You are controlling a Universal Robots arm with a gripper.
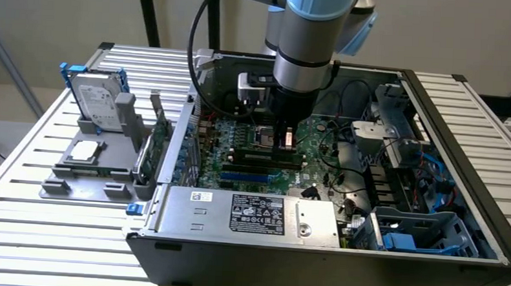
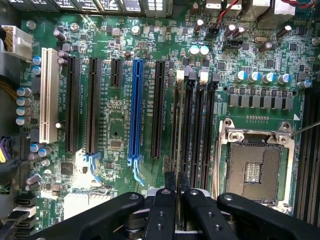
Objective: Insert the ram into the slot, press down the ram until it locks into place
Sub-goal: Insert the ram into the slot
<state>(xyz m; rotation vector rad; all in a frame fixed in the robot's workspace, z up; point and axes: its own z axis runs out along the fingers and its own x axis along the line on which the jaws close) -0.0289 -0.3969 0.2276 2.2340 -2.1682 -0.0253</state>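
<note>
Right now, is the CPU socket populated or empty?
Empty. In the wrist view the CPU socket shows its bare contact grid, with no processor seated in it.

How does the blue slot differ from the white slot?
The white slot is wider, the blue slot narrower. The blue slot ends in a latch; the white slot shows none. The white slot ends the row; the blue slot sits between black slots. Both are empty and parallel.

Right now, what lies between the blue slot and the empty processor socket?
In the wrist view, a long black slot, then the parallel black memory slots.
</note>
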